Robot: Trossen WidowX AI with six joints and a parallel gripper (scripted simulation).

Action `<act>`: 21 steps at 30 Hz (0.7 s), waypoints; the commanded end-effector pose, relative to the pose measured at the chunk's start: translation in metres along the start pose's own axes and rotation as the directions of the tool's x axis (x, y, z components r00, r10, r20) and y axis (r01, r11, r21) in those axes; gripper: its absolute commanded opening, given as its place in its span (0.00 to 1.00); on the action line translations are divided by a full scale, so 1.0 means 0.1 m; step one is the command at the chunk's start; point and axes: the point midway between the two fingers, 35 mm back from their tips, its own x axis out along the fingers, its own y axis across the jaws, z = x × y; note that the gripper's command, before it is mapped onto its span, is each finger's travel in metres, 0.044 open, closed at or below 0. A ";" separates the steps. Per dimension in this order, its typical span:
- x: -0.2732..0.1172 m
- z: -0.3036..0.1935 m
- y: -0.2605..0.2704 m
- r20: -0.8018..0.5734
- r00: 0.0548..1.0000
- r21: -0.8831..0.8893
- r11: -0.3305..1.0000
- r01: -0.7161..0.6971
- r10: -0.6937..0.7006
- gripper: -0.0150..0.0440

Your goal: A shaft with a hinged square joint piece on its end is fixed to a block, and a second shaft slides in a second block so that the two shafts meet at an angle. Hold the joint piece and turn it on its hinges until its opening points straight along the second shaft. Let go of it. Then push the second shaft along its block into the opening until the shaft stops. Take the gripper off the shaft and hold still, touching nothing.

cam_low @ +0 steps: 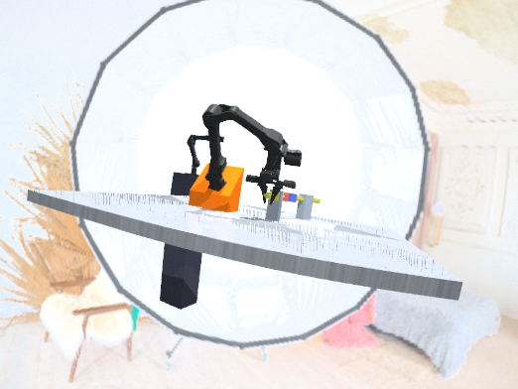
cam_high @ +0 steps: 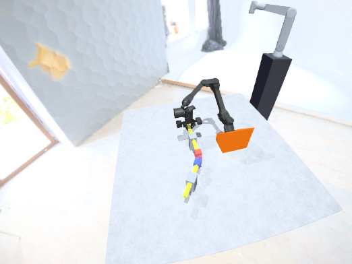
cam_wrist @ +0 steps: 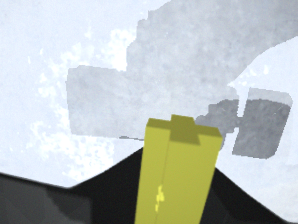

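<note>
Joint piece [cam_high: 198,153] [cam_low: 286,197]: the red square piece, between the two gray blocks; it meets the blue piece [cam_high: 197,162] [cam_low: 293,197] at a bend.
Second shaft [cam_high: 195,145] [cam_low: 268,194] [cam_wrist: 175,175]: yellow, running from the jaws through the near block toward the joint piece; its inner end is at the red piece in the top view, but how deep it sits I cannot tell.
Near block [cam_high: 192,139] [cam_low: 273,211]: gray, upright, on the jaws' side of the joint piece.
Far block [cam_high: 191,178] [cam_low: 305,207]: gray, upright, beyond the joint piece from the jaws.
First shaft [cam_high: 186,191] [cam_low: 317,200]: yellow, through the far block, angled against the second shaft, its free end pointing away from the joint piece.
Jaws [cam_high: 189,126] [cam_low: 269,199]: pinching the second shaft near its outer end, apart from the joint piece.
Arm [cam_high: 219,101] [cam_low: 215,141]: black, arched, mounted at the orange box [cam_high: 235,140] [cam_low: 234,182], off to one side of the joint piece.
Worktop [cam_high: 152,219] [cam_low: 248,253]: pale gray, beneath the joint piece and both blocks.
</note>
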 end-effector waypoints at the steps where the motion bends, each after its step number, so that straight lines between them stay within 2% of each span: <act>1: 0.00 0.00 0.00 0.000 1.000 0.000 1.000 -0.001 0.001 0.25; 4: 0.00 0.00 0.00 0.000 1.000 0.000 1.000 -0.001 0.001 0.37; 9: 0.00 0.00 0.00 0.000 1.000 0.000 1.000 -0.001 0.001 0.37; 21: 0.00 0.00 0.00 0.000 1.000 0.000 1.000 -0.001 0.001 0.90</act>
